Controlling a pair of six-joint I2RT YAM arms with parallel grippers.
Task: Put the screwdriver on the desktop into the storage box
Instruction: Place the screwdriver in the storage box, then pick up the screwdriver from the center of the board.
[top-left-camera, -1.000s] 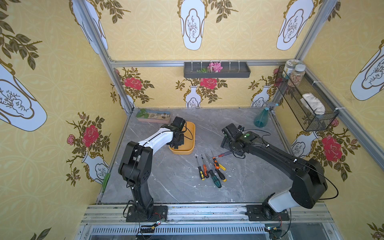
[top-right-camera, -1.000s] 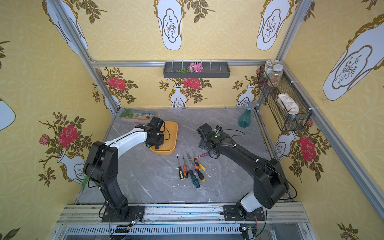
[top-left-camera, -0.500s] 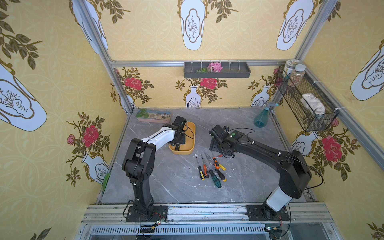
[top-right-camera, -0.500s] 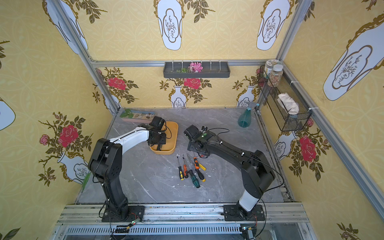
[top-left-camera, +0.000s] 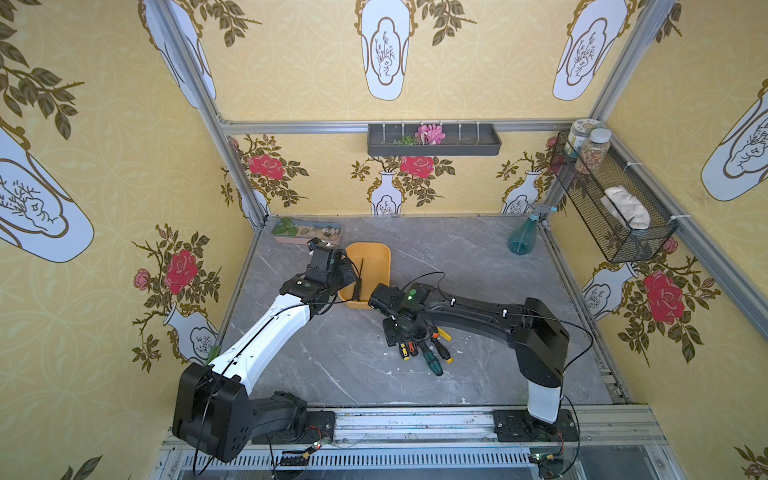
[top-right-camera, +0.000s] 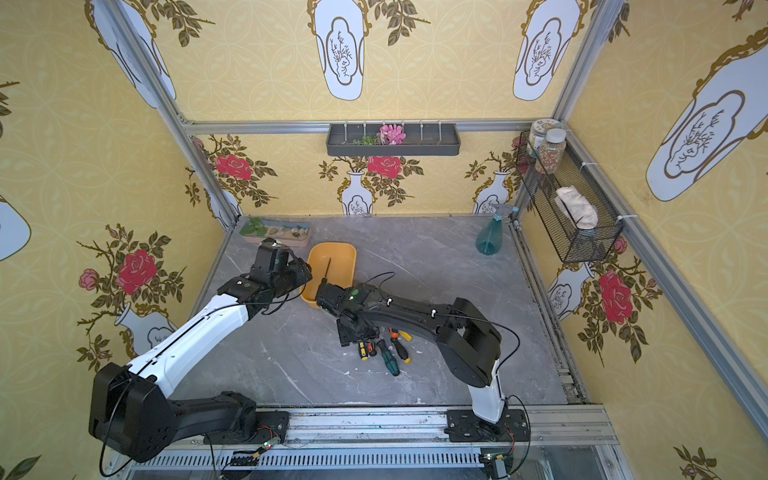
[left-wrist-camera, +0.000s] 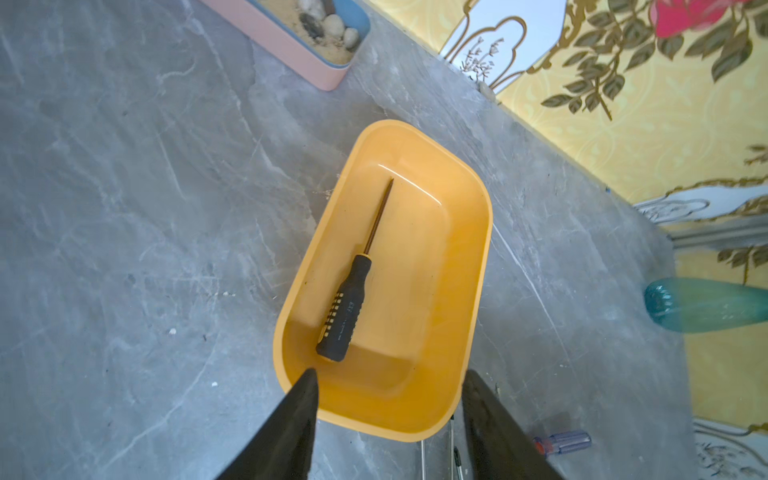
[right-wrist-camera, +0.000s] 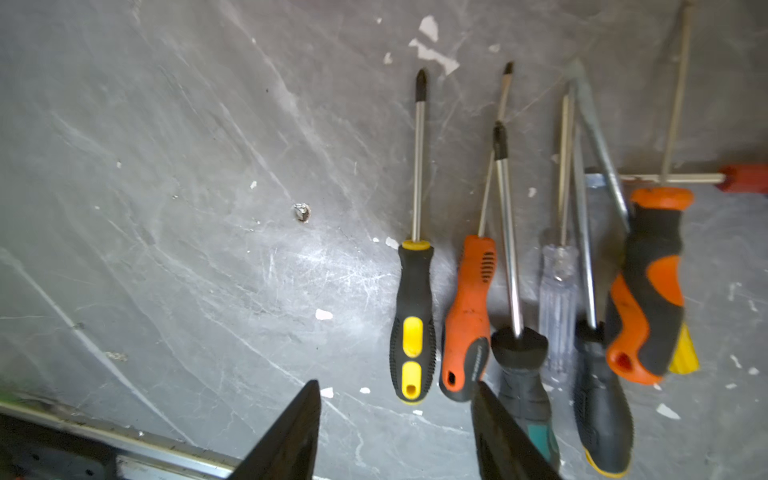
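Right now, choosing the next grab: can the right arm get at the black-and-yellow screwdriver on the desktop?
Probably yes: the black-and-yellow screwdriver ends the row, nothing across it, and the open right tool hangs over its handle; the orange screwdriver lies close.

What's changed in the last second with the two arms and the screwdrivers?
The right gripper swung left and nearer the front, and now hangs open over the loose screwdrivers on the desktop. The left gripper moved left, off the storage box to its left side, open and empty; a black screwdriver lies inside. Box and loose screwdrivers stayed put.
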